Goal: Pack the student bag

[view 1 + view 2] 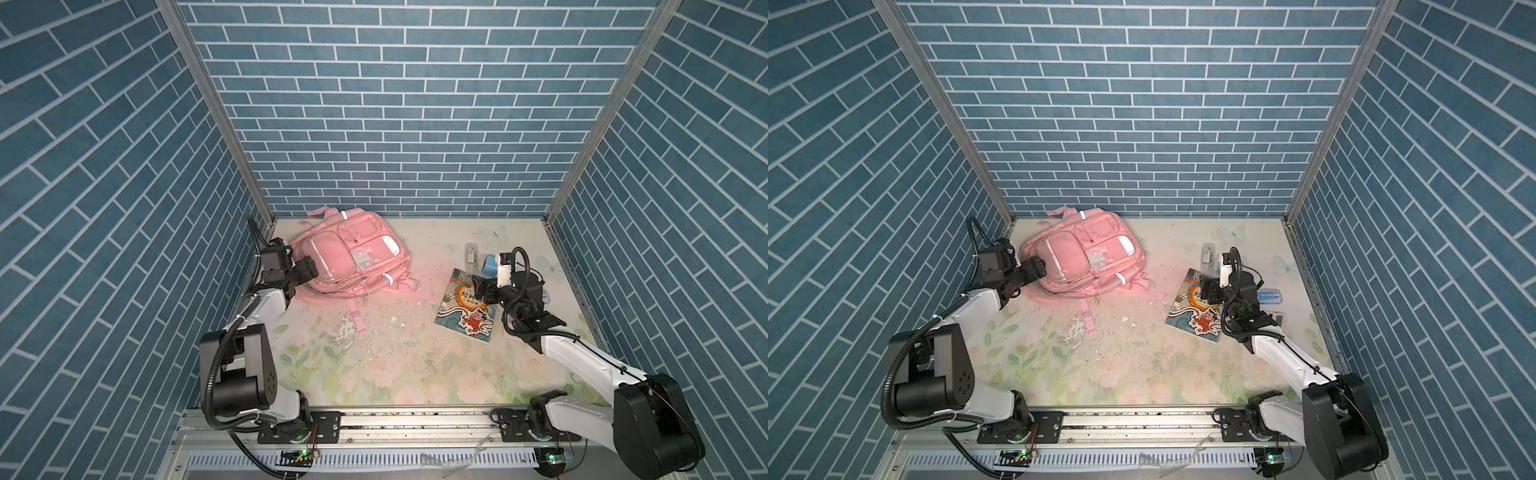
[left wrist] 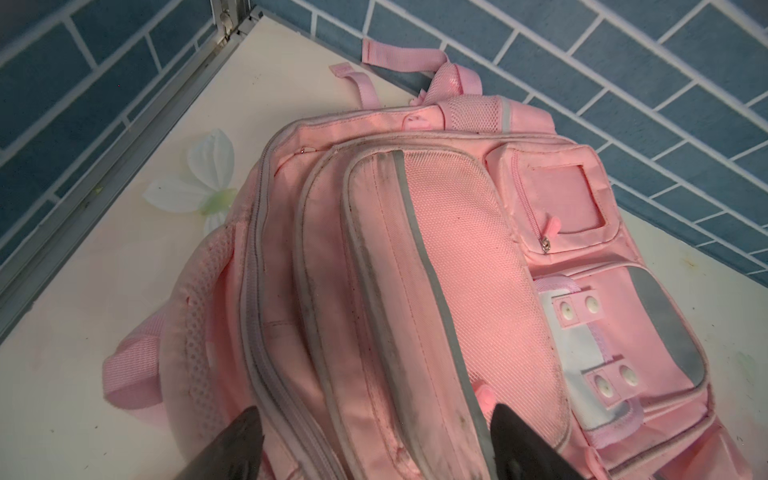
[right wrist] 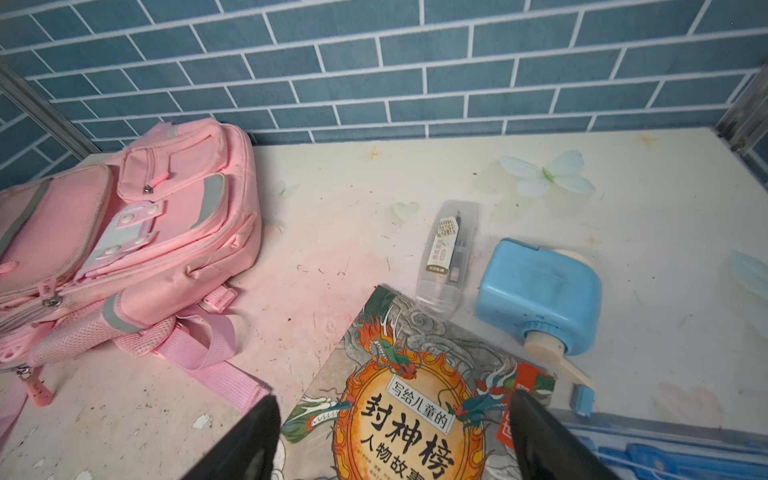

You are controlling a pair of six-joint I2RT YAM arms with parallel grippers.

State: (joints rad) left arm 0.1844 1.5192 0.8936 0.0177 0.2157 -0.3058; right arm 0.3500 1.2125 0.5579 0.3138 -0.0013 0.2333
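The student bag (image 1: 353,253) (image 1: 1088,259) is a big pink backpack lying front-up at the back left of the table, near the corner. My left gripper (image 1: 309,268) (image 1: 1038,266) hovers at the bag's left edge. In the left wrist view that gripper (image 2: 376,411) is open, its jaws wide over the bag (image 2: 436,270) and its zipped seams, gripping nothing. My right gripper (image 1: 482,286) (image 1: 1208,289) is open above a picture book (image 1: 467,316) (image 1: 1196,320). In the right wrist view its jaws (image 3: 395,397) straddle the book's cover (image 3: 415,374) and hold nothing.
Beyond the book lie a clear pen case (image 3: 446,257) (image 1: 470,254) and a blue pencil sharpener (image 3: 540,291) (image 1: 490,264). A blue pencil box (image 1: 1268,297) sits under the right arm. Brick-patterned walls close three sides. Pink straps (image 1: 357,324) trail toward the flaked middle of the table.
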